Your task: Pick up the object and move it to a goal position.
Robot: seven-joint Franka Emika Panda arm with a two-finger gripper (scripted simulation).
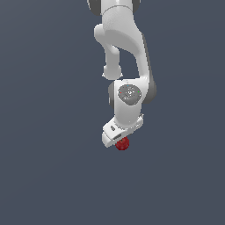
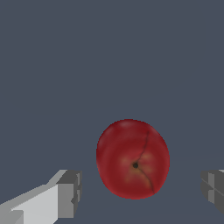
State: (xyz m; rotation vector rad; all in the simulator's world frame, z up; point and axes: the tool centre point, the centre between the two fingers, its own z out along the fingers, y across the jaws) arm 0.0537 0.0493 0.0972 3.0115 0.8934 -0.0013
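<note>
- Wrist view, nearest: two grey fingertips (image 2: 70,194) stand wide apart at opposite edges of the frame; the one pointed at shows a white finger body behind it, the other is cut off by the frame edge.
- pincer (image 2: 142,192) jaws are spread apart, nothing clamped.
- object (image 2: 132,159) sits between the two fingertips, with a clear gap on each side, touching neither.
- It lies closer to the fingertip with the white finger body than to the other, though not by much.
- Surface here looks smooth and glossy dark red, roundish, with a dark dot and a thin dark crease running across it; paler yellowish patch near the dot.
- Flat plain slate-grey counter (image 2: 109,57) fills everything behind the object.
- Exterior view: the white pincer (image 1: 121,139) head points downward and tilted, low over the counter (image 1: 44,176).
- object (image 1: 122,143) shows as a small dark-red lump directly under the pincer head, partly hidden by it.
- Whether it rests on the counter cannot be told; fingers not distinguishable in this view.
- Farthest: the white arm (image 1: 123,44) rises from the pincer up out of frame.
</note>
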